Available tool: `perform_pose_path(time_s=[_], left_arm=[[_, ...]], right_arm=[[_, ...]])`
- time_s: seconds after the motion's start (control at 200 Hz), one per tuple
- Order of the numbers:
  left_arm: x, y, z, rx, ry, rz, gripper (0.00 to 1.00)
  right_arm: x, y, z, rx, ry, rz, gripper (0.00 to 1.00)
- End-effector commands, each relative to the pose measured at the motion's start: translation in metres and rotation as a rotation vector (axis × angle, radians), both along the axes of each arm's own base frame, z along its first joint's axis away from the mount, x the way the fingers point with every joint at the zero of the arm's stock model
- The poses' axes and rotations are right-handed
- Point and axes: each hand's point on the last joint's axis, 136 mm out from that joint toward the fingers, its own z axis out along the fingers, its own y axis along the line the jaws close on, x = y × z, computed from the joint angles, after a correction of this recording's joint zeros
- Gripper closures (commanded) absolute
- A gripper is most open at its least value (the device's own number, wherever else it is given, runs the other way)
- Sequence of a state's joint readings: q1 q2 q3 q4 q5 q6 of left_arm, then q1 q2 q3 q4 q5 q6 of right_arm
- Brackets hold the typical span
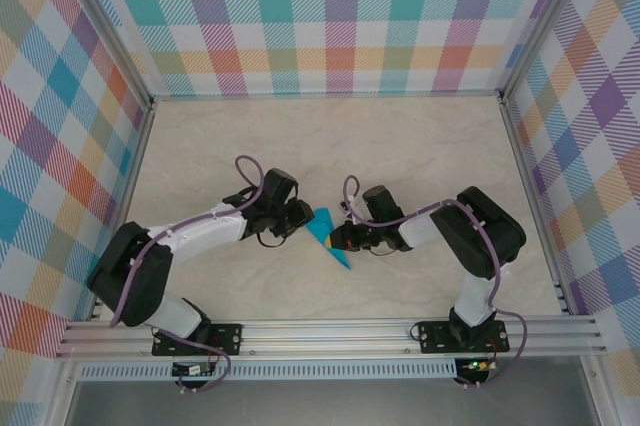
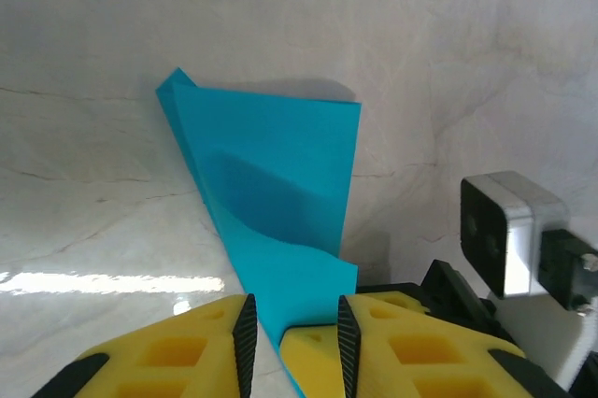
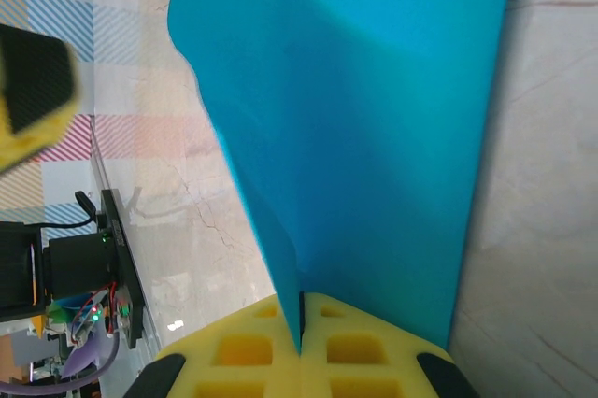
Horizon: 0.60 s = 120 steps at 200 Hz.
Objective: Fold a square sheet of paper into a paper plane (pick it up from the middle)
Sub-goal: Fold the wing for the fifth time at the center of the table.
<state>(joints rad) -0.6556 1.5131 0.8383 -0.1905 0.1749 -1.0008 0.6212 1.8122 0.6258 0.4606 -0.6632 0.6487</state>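
The teal-blue sheet of paper [image 1: 326,231], folded into a narrow pointed shape, sits at the table's middle between both grippers. My right gripper [image 1: 341,238] comes at it from the right and is shut on its folded edge; in the right wrist view the paper [image 3: 374,136] rises from the closed yellow jaws [image 3: 301,347]. My left gripper [image 1: 303,216] faces it from the left. In the left wrist view its jaws [image 2: 295,342] stand apart around the paper's near end [image 2: 280,174], with a gap on both sides and my right gripper's yellow fingertip also between them.
The right wrist's white camera housing [image 2: 509,230] and black gripper body sit close to my left fingers. The marble-patterned tabletop [image 1: 330,136] is walled by plaid panels [image 1: 330,16]. An aluminium rail [image 1: 330,331] runs along the near edge.
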Motion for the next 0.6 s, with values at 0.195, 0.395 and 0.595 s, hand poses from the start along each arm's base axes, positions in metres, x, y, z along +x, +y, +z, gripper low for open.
perform_pose_path(time_s=[0.195, 0.395, 0.595], left_arm=[[0.006, -0.026, -0.011, -0.039, -0.041, -0.034, 0.7], [0.006, -0.025, -0.007, -0.086, -0.1, -0.026, 0.65], [0.006, -0.045, -0.007, -0.123, -0.106, -0.103, 0.65]], right_arm=[[-0.004, -0.014, -0.022, -0.053, 0.082, -0.062, 1.0], [-0.006, -0.016, -0.023, -0.052, 0.133, -0.08, 1.0], [-0.007, -0.016, -0.023, -0.057, 0.135, -0.072, 1.0]])
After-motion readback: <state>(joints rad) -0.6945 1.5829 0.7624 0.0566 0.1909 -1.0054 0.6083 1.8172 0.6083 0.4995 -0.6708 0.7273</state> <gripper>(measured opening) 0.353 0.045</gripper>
